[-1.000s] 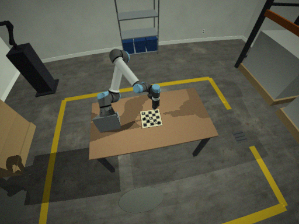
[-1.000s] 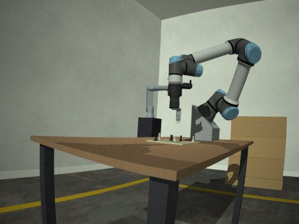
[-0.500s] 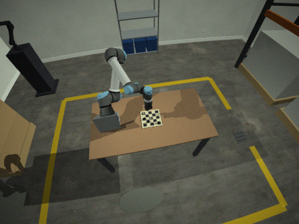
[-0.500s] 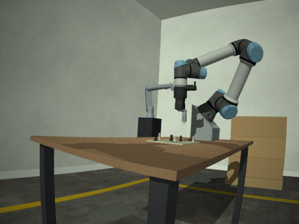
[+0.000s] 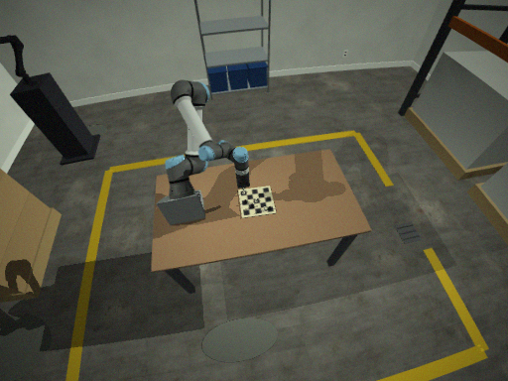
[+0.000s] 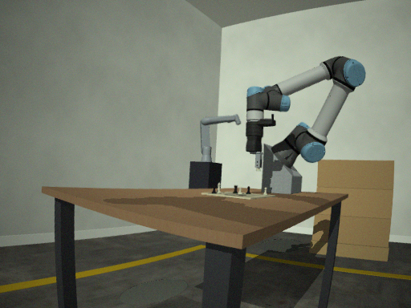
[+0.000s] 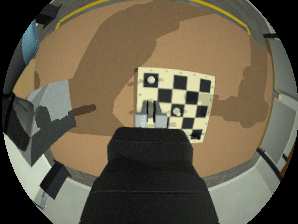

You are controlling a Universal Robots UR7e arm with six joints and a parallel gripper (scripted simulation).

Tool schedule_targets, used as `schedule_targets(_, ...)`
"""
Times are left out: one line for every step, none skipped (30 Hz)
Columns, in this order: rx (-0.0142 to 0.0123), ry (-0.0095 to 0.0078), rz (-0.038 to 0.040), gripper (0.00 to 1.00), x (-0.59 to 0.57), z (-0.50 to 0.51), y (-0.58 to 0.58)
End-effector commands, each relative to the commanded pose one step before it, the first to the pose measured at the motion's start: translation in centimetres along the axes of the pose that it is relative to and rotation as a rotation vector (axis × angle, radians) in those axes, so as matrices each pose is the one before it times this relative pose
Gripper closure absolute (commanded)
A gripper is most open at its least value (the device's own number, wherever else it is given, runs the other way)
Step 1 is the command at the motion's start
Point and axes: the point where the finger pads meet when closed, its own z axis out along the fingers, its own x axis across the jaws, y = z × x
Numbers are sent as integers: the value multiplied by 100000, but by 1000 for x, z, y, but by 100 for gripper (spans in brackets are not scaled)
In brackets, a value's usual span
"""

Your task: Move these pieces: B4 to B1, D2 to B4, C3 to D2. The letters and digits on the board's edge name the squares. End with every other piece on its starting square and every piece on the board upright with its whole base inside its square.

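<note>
A small chessboard lies on the wooden table. Several small black and white pieces stand on it, among them a black piece and a white piece. My gripper hangs well above the board's edge nearest the robot base. It is shut on a small pale chess piece, whose tip shows between the fingers in the wrist view. The square letters and digits are too small to read.
The robot's grey base block stands on the table left of the board. A black pedestal with a grey arm and stacked cardboard boxes stand beyond the table. Yellow floor tape rings the table.
</note>
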Motion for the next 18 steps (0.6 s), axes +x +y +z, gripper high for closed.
schedule_targets(-186,167,452,100,-57,-65,16)
schedule_targets(-1,0,0,100,0,2,0)
schedule_targets(-4,1,1,100,0,13,0)
schedule_targets(-9,2,3,100,0,34,0)
schedule_targets(-16,3,6,100,0,62,0)
schedule_targets(-25,4,10,100,0,96,1)
schedule_targets(-35,6,13,100,-1,135,0)
schedule_targets(0,0,0,100,0,0,0)
schedule_targets(0,0,0,100,0,0,0)
schedule_targets(-41,7,15,100,-2,177,0)
schedule_targets(0,0,0,100,-1,230,1)
schedule_targets(0,0,0,100,-3,274,0)
schedule_targets(0,0,0,100,-2,316,1)
schedule_targets(0,0,0,100,-2,355,1)
schedule_targets(0,0,0,100,-3,390,0)
schedule_targets(0,0,0,100,-4,421,0)
schedule_targets(0,0,0,100,-3,447,1)
schedule_targets(0,0,0,100,-3,467,1)
